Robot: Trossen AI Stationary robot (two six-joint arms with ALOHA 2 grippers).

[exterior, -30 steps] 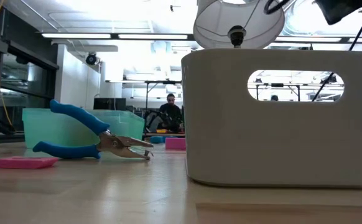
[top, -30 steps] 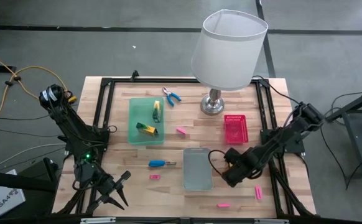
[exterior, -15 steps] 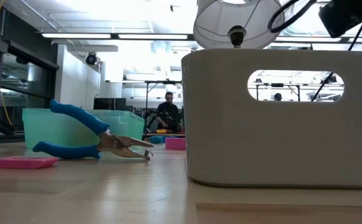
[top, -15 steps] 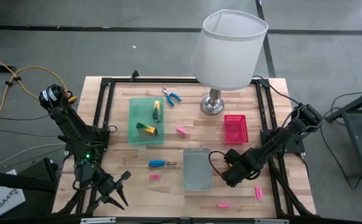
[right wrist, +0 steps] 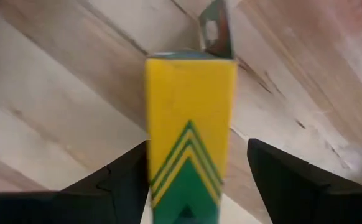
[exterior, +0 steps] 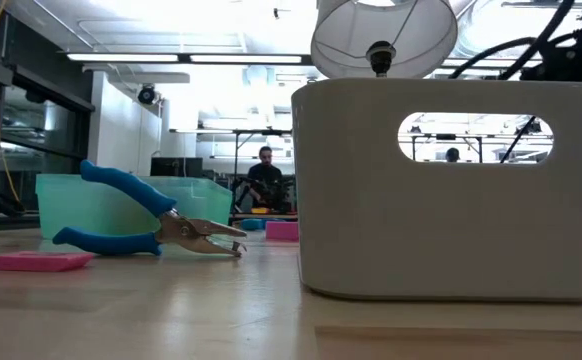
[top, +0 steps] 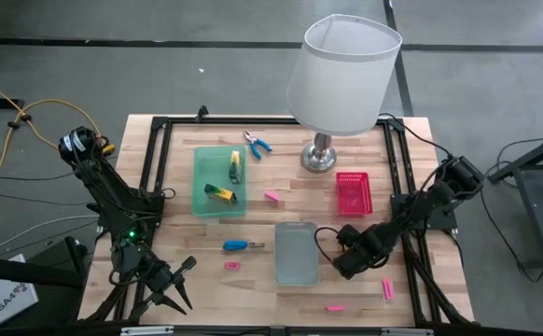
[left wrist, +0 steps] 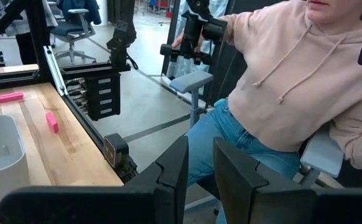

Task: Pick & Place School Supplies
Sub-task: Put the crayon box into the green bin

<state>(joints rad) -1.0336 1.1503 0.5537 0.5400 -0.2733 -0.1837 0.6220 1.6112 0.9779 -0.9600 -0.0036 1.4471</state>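
1. The right gripper [top: 346,264] is down low between the grey tray [top: 296,253] and a flat pink bar [top: 387,289]. In its wrist view the jaws are spread, with a yellow-and-green piece [right wrist: 190,143] standing between them. There's a gap on one side, so it's not clamped. Can't tell if the piece is resting on the table, and from above the arm hides it.
2. The left gripper [top: 175,285] is held up above the table's front-left part, fingers a bit apart with nothing in them.
3. The green tray [top: 206,163] holds two more yellow-and-green pieces [top: 235,166].
4. I can't make out anything in the pink tray [top: 352,193].
5. The screwdriver [top: 242,245] and pliers [top: 257,143] lie loose on the wood.
6. The low view is mostly blocked by a pale box wall [exterior: 451,190].
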